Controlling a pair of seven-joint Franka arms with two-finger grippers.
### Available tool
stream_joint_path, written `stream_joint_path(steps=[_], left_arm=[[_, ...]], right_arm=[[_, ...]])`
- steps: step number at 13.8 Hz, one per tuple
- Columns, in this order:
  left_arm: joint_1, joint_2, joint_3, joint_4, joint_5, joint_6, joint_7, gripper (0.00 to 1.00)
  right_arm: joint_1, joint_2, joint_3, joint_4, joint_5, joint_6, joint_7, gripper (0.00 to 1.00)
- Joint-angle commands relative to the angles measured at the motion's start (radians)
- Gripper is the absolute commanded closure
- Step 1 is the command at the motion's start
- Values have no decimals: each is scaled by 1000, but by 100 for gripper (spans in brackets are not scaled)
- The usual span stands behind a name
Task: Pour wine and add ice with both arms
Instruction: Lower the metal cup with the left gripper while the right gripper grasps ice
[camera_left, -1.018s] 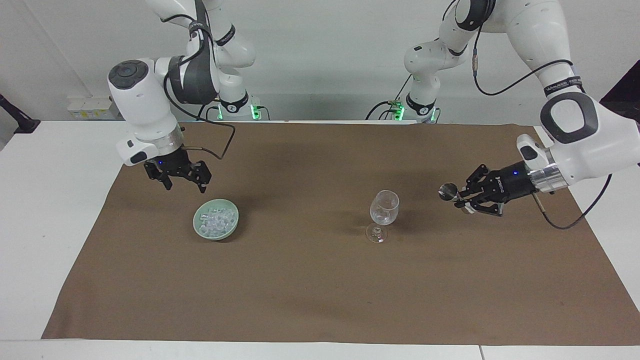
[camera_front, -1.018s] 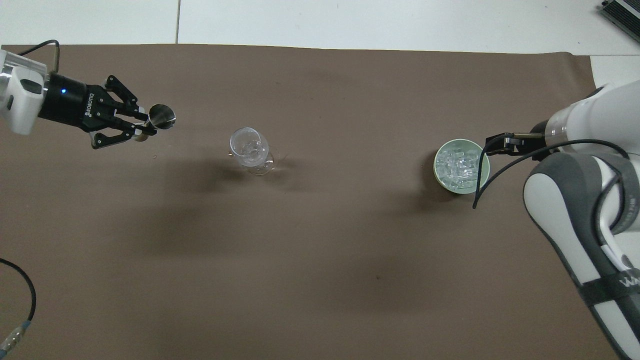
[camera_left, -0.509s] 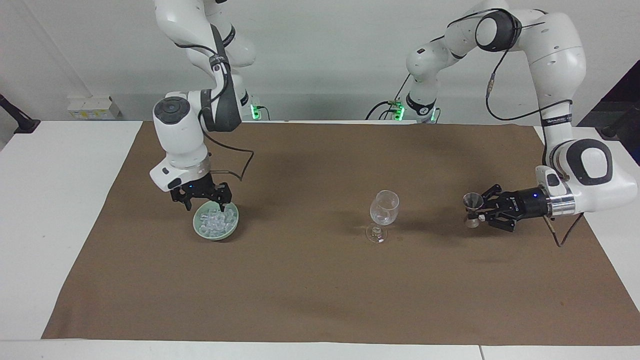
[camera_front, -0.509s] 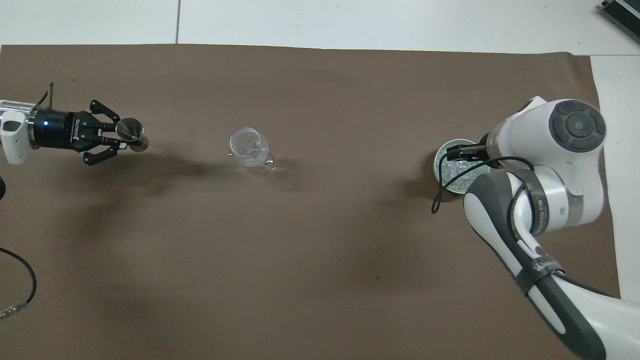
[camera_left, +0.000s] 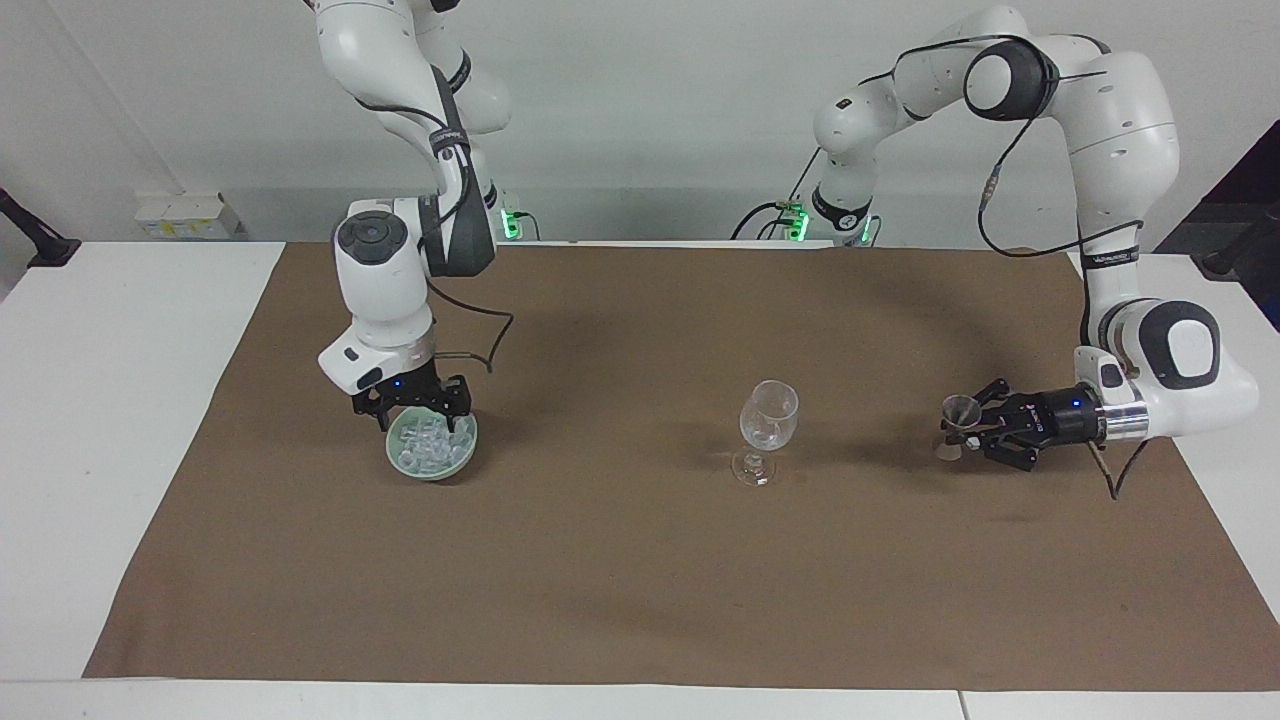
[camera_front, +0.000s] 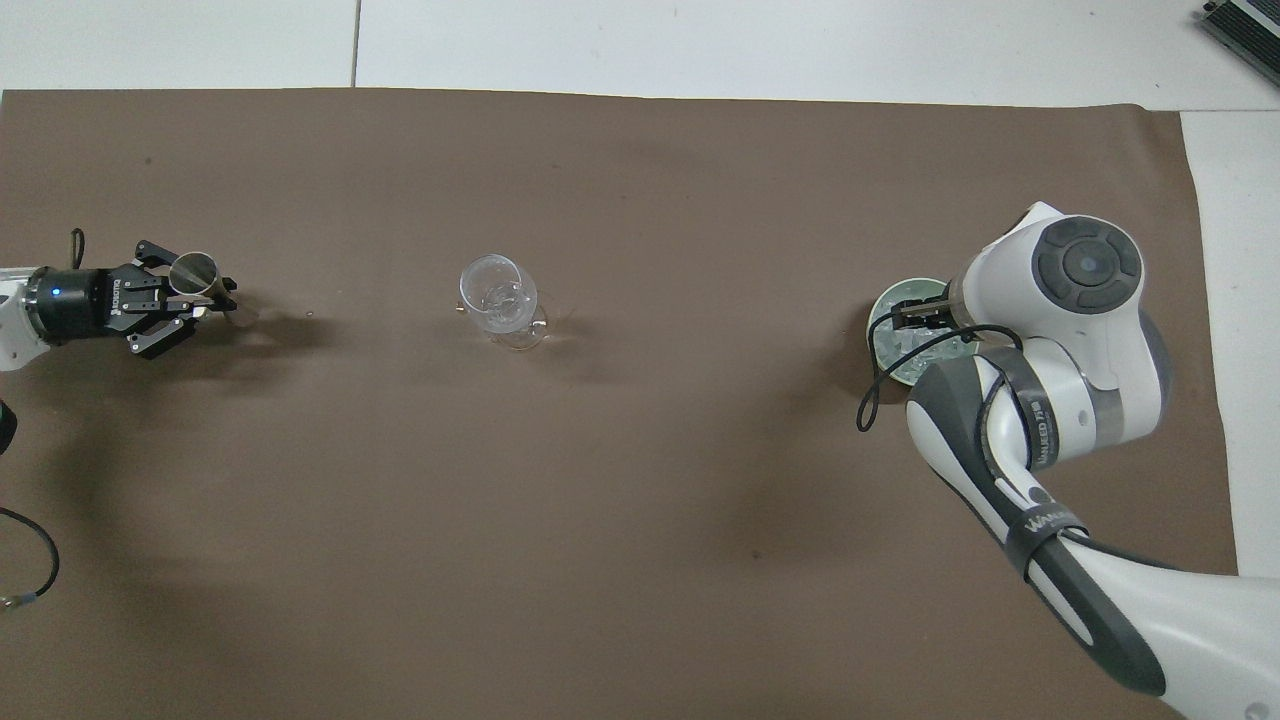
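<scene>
Even, bright overhead illumination. Soft, diffuse shadows lie on the brown cloth beneath both arms and beside the wine glass. Small highlights glint on the glass; both views are sharp, with no motion blur or marked edge distortion.

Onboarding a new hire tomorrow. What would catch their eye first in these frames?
Probably the right gripper open just above the green bowl of ice toward the right arm's end of the brown cloth. Next, the left gripper at the left arm's end, shut on a small metal jigger held low over the cloth. Between them the wine glass stands upright, alone.
</scene>
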Motion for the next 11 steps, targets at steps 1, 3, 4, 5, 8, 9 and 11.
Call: stream_joint_path(steps=[1, 3, 4, 5, 8, 9, 11], left_arm=[[43, 41, -19, 7, -26, -42, 24, 100], [42, 65, -17, 1, -24, -44, 69, 100], [37, 81, -18, 1, -27, -44, 72, 100], [33, 85, -19, 1, -27, -45, 72, 100], [39, 86, -19, 2, -26, -45, 81, 100], [42, 86, -18, 5, -24, -45, 81, 100], [56, 87, -19, 7, -23, -44, 86, 100]], right_arm=[[8, -2, 3, -26, -31, 40, 33, 20], [16, -2, 3, -49, -55, 51, 35, 24], [16, -2, 3, -54, -66, 64, 35, 27], [16, 0, 3, -54, -66, 69, 35, 33], [16, 11, 3, -56, -81, 80, 35, 41], [16, 11, 3, -56, -87, 80, 35, 51], [16, 11, 3, -53, -89, 75, 35, 88]])
